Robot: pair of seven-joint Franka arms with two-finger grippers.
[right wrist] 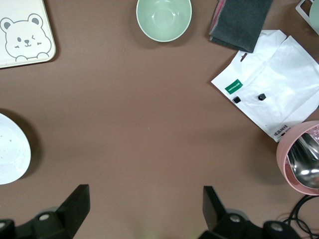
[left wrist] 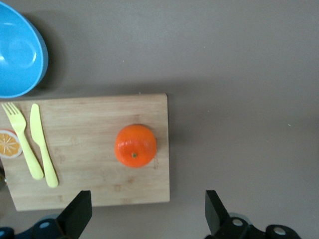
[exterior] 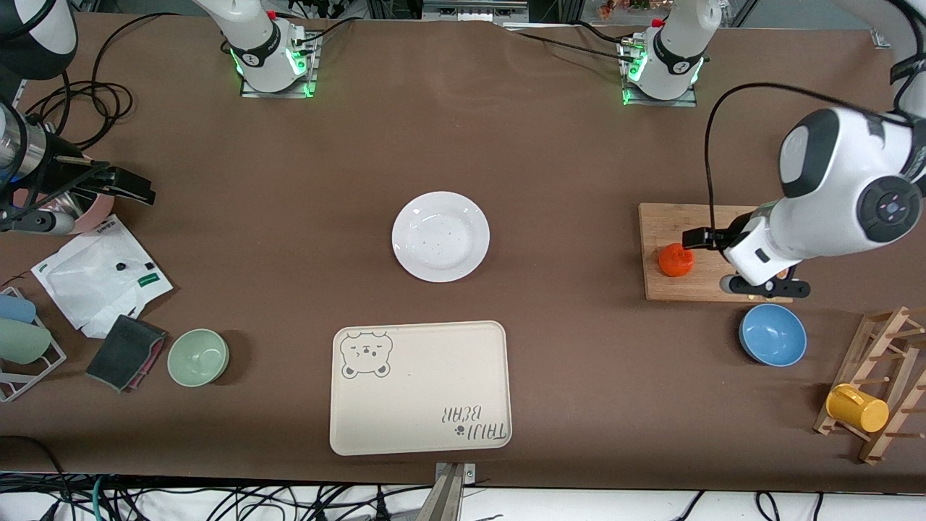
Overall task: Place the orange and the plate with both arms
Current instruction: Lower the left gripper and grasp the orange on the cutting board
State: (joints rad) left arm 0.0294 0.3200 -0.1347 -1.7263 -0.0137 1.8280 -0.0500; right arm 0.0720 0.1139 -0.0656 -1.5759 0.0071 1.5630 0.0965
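Observation:
The orange sits on a wooden cutting board toward the left arm's end of the table. It also shows in the left wrist view. My left gripper hangs open and empty over the board beside the orange, not touching it; its point in the left wrist view lies between wide-apart jaws. The white plate lies at the table's middle, and its rim shows in the right wrist view. My right gripper is open and empty over bare table at the right arm's end, well away from the plate.
A cream bear tray lies nearer the camera than the plate. A blue bowl, a rack with a yellow mug, a green bowl, a dark cloth, a white bag and a pink bowl are about. A yellow fork and knife and an orange slice lie on the board.

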